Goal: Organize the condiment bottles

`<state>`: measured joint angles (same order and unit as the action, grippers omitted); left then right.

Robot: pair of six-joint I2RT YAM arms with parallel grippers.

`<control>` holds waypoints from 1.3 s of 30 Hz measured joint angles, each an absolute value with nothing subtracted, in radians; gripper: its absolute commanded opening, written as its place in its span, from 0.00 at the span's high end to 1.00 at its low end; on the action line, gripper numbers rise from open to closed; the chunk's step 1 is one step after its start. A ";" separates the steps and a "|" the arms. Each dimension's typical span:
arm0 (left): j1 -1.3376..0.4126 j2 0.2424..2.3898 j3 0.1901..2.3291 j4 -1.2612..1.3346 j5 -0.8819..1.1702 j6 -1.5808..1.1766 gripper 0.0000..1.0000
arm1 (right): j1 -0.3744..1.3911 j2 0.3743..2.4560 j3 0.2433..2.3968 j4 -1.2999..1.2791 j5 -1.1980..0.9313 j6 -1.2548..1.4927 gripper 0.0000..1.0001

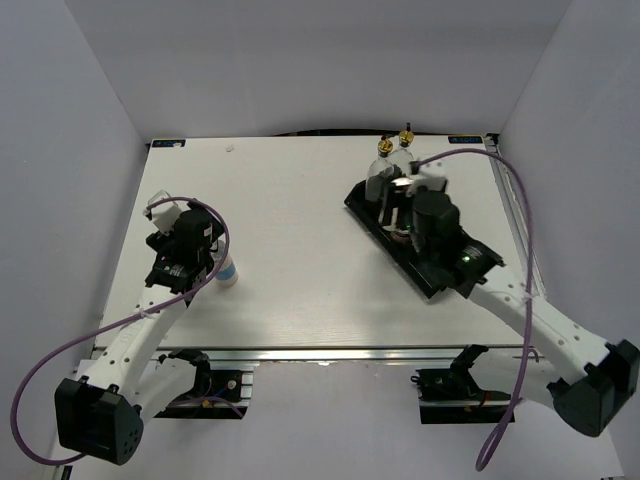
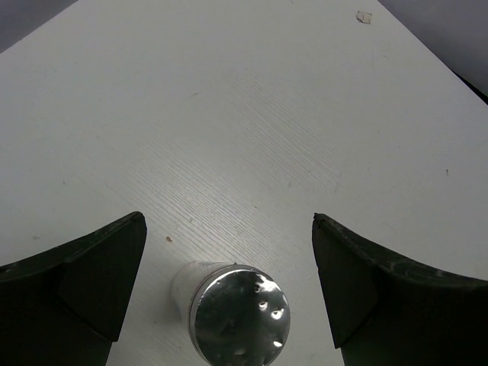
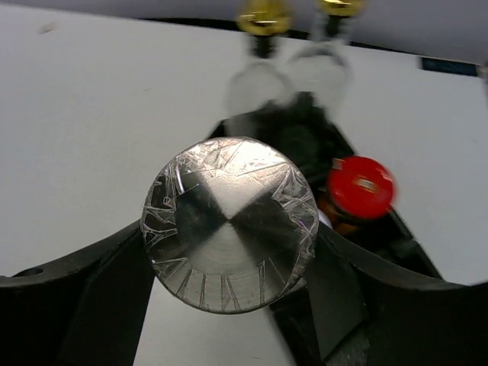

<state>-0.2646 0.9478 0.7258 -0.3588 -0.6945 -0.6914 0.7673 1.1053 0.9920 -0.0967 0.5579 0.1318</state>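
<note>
A blue-labelled, silver-lidded shaker (image 1: 228, 271) stands on the table at the left and shows in the left wrist view (image 2: 236, 320). My left gripper (image 1: 212, 262) (image 2: 229, 229) is open, with its fingers well above this shaker and not touching it. My right gripper (image 1: 403, 196) (image 3: 229, 252) is shut on a second silver-lidded shaker (image 3: 229, 223), held over the black tray (image 1: 362, 212). Two clear glass bottles with gold pourers (image 1: 385, 162) (image 3: 263, 65) stand at the tray's far end. A red-lidded dark jar (image 3: 361, 187) sits in the tray. A third shaker is hidden.
The tray lies diagonally at the right rear of the white table (image 1: 300, 220), partly under my right arm. White walls enclose the table on three sides. A purple cable (image 1: 520, 210) loops beside the tray.
</note>
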 measured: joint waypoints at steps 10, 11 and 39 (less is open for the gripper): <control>-0.265 0.948 0.726 -0.350 -0.669 -0.681 0.02 | 0.478 0.884 0.932 -0.312 0.778 0.245 0.99; -0.265 0.948 0.726 -0.350 -0.668 -0.681 0.02 | 0.452 0.883 0.927 -0.321 0.778 0.253 0.99; -0.265 0.998 0.726 -0.351 -0.653 -0.676 0.02 | 0.185 1.134 0.696 -0.077 0.485 0.325 0.75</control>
